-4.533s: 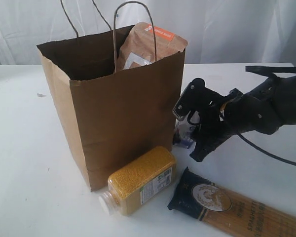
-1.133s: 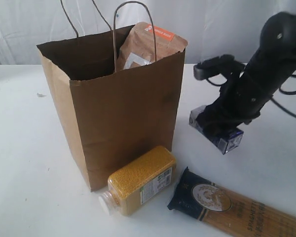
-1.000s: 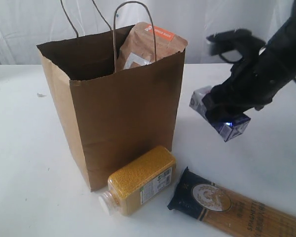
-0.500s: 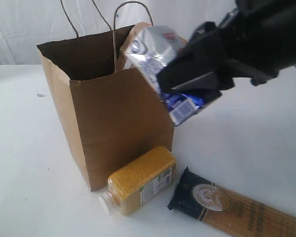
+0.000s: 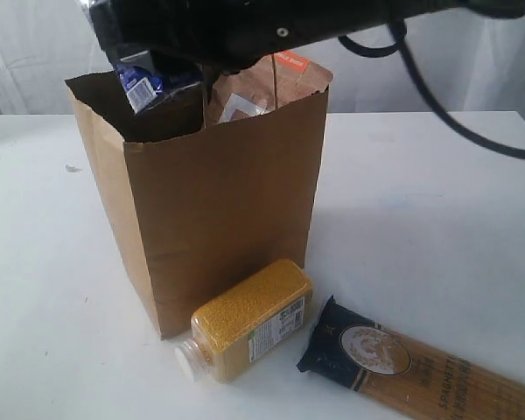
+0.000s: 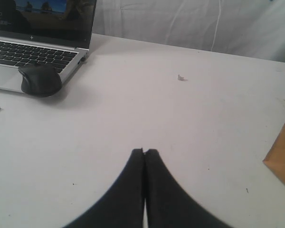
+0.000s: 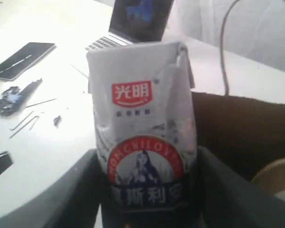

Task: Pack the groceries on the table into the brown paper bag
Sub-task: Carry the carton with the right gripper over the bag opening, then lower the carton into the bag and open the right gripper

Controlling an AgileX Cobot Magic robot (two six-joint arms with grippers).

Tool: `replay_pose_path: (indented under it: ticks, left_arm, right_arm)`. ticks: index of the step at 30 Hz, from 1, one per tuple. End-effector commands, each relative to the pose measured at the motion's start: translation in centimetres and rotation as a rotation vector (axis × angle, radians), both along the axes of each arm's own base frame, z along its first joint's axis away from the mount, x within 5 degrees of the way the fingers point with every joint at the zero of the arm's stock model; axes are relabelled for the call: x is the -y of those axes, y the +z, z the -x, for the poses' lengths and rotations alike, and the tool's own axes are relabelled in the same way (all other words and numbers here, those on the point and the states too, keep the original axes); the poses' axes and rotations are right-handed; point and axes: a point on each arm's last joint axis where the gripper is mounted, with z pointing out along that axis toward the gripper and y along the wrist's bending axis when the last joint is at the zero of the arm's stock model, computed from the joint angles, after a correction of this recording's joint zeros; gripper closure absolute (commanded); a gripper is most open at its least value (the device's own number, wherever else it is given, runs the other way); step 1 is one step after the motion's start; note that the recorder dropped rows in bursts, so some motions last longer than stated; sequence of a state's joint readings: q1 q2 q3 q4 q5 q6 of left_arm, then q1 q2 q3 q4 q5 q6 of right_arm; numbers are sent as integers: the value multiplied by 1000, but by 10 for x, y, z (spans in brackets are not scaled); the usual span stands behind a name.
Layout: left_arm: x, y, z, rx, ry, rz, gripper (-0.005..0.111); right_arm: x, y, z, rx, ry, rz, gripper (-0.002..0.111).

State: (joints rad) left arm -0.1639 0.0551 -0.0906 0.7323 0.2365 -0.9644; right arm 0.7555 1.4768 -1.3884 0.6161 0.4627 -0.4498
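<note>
The brown paper bag (image 5: 210,210) stands upright on the white table (image 5: 420,219), with the brown pouch with orange label (image 5: 276,83) poking out of its top. My right gripper (image 5: 153,74) reaches across above the bag's open mouth, shut on the small white-blue carton (image 5: 143,80). In the right wrist view the carton (image 7: 145,128) sits between the two fingers (image 7: 76,190), over the bag's dark inside (image 7: 242,128). The yellow-grain bottle (image 5: 245,319) and the long spaghetti pack (image 5: 420,367) lie in front of the bag. My left gripper (image 6: 145,152) is shut and empty over bare table.
A laptop (image 6: 38,42) and a black mouse (image 6: 40,80) sit at the far side of the table in the left wrist view. A phone (image 7: 21,59) and small scattered bits (image 7: 19,102) lie on the table to the left of the bag.
My right gripper lifted the carton from the table right of the bag, carried it up and leftward, and now holds it over the bag's mouth. The left gripper has not visibly changed.
</note>
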Motion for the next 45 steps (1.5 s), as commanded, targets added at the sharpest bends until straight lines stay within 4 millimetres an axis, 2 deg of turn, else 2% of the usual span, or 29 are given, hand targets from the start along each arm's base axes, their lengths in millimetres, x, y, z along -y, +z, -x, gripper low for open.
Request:
replay_pose_path:
  ticks: [1, 3, 7, 11, 14, 22, 29, 39, 45]
  left_arm:
    - [0, 1, 0, 11, 1, -11, 107]
    - [0, 1, 0, 11, 1, -11, 107]
    - [0, 1, 0, 11, 1, -11, 107]
    - [0, 1, 0, 11, 1, -11, 107]
    - [0, 1, 0, 11, 1, -11, 107]
    - [0, 1, 0, 11, 1, -11, 107]
    - [0, 1, 0, 11, 1, -11, 107]
    - [0, 1, 0, 11, 1, -11, 107]
    - [0, 1, 0, 11, 1, -11, 107]
  right_arm:
    - [-9, -6, -22, 136, -77, -22, 108]
    - [-15, -16, -31, 143, -94, -8, 108]
    - [-19, -25, -35, 155, -83, 29, 106]
    - [-19, -27, -35, 164, -75, 51, 88]
    - [-18, -28, -35, 188, -64, 84, 81]
    - [-18, -35, -31, 159, -6, 160, 79]
    - [-18, -36, -30, 153, 0, 165, 61]
    - [-18, -39, -29, 101, -3, 158, 59]
    - [-18, -40, -29, 99, 1, 170, 45]
